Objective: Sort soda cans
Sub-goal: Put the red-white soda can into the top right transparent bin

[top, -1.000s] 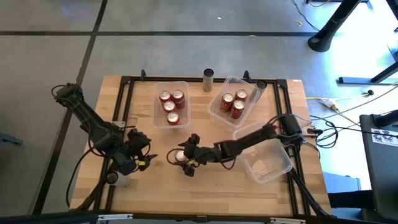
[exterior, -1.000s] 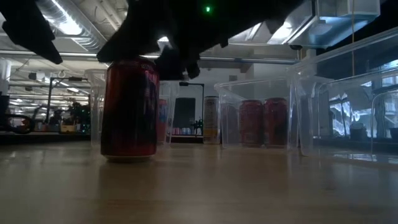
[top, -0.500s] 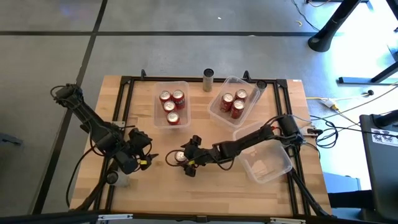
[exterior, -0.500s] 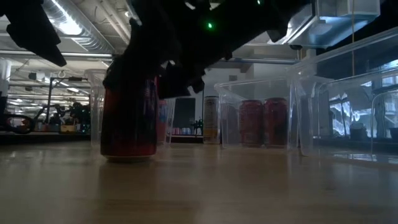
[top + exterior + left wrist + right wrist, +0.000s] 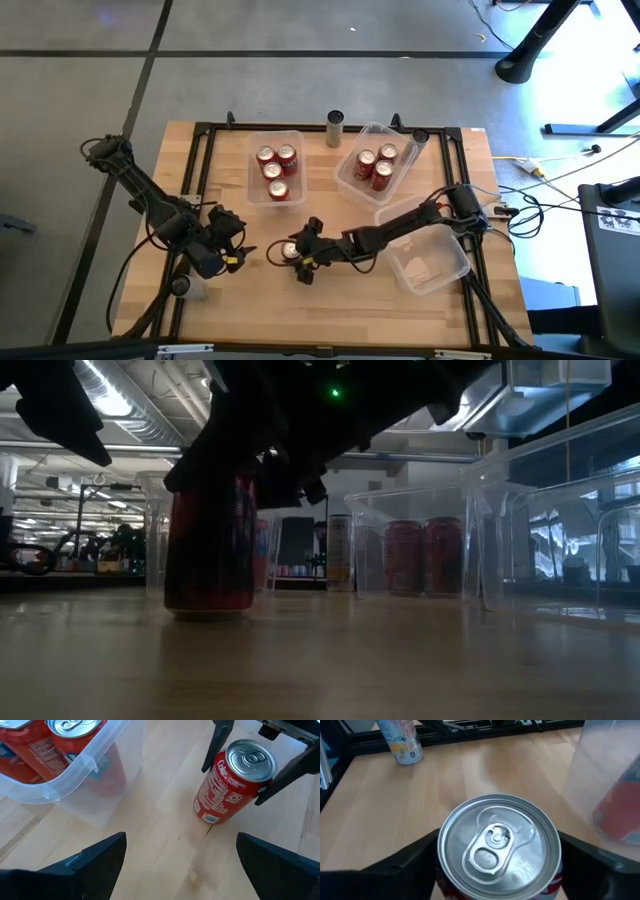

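Note:
A red soda can [image 5: 290, 252] with a silver top [image 5: 497, 840] stands upright on its base in the middle of the wooden table. My right gripper [image 5: 306, 250] reaches it from the table's right and is closing on it. My left gripper [image 5: 232, 252] hovers open just left of the can, its fingers [image 5: 95, 862] apart with nothing between them. Several more red cans stand in two clear bins [image 5: 275, 195] [image 5: 350, 185] farther back. My right gripper has the red can between its two fingers [image 5: 282, 770], one on each side of its wall just under the top rim [image 5: 252, 782]. The fingers come slanting down from the table's right. The can stands upright with its base on the table [image 5: 208, 610].
An empty clear bin [image 5: 430, 265] lies at the near right under my right arm. A grey can [image 5: 334, 127] stands at the far edge. A pale can [image 5: 186, 288] stands at the near left. A black frame [image 5: 200, 150] runs around the table.
My right gripper's fingers have sunk a little around the top of the red can. The can has stayed standing where it was.

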Action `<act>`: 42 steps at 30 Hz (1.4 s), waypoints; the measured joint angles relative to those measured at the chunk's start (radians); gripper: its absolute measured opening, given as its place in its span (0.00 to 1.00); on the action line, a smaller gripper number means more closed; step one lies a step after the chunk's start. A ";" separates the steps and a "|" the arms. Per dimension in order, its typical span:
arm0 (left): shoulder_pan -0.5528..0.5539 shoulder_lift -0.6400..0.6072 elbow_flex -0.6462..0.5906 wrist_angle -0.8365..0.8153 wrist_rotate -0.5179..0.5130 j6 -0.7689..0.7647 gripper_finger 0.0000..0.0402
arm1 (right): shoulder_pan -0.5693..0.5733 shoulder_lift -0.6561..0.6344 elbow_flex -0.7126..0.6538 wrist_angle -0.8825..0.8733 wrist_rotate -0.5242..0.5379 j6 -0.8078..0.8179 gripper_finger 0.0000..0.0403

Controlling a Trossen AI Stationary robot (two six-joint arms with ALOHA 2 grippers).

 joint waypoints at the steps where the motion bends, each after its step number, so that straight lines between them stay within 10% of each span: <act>1: 0.000 0.000 0.000 0.000 0.000 0.000 0.91 | 0.000 0.000 0.000 0.000 0.001 -0.001 0.79; 12: 0.000 0.000 0.000 0.000 0.000 0.000 0.91 | 0.000 -0.192 -0.001 -0.151 0.023 -0.016 0.72; 30: 0.000 0.000 0.000 0.000 -0.007 0.000 0.91 | -0.156 -0.717 -0.040 -0.874 0.416 0.044 0.72; 42: 0.000 0.000 0.000 0.000 -0.007 0.001 0.91 | -0.375 -0.753 -0.422 -0.436 0.220 0.157 0.72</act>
